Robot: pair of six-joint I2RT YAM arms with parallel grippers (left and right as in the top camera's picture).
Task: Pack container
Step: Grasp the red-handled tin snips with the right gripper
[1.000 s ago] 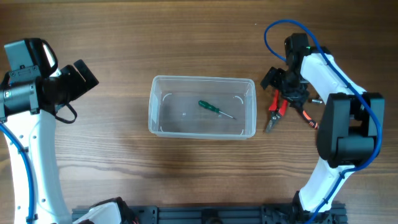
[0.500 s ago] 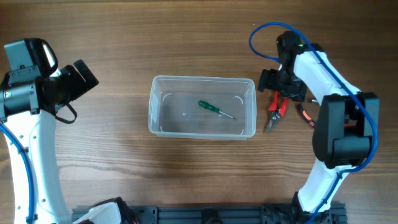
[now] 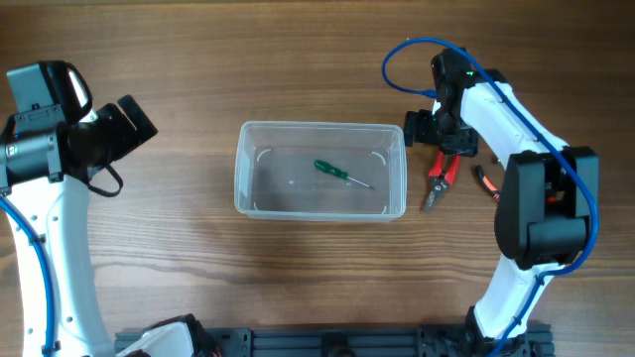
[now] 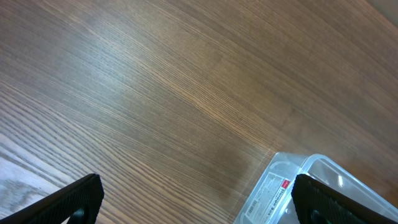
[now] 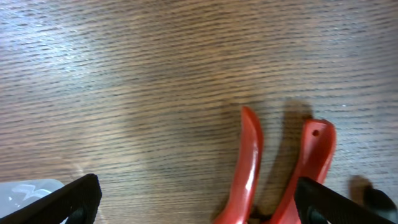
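Observation:
The clear plastic container sits mid-table with a green-handled screwdriver lying inside it. Its corner also shows in the left wrist view and in the right wrist view. Red-handled pliers lie on the table right of the container, and their red handles fill the lower right of the right wrist view. My right gripper is open and empty, above the table just beyond the pliers' handle ends. My left gripper is open and empty, well left of the container.
A second small tool with a red and black handle lies on the wood right of the pliers. A blue cable loops above the right arm. The table is bare wood.
My right gripper has moved left and a little up, off the pliers towards the container's right end. The pliers and screwdriver lie still. The left arm has not moved.

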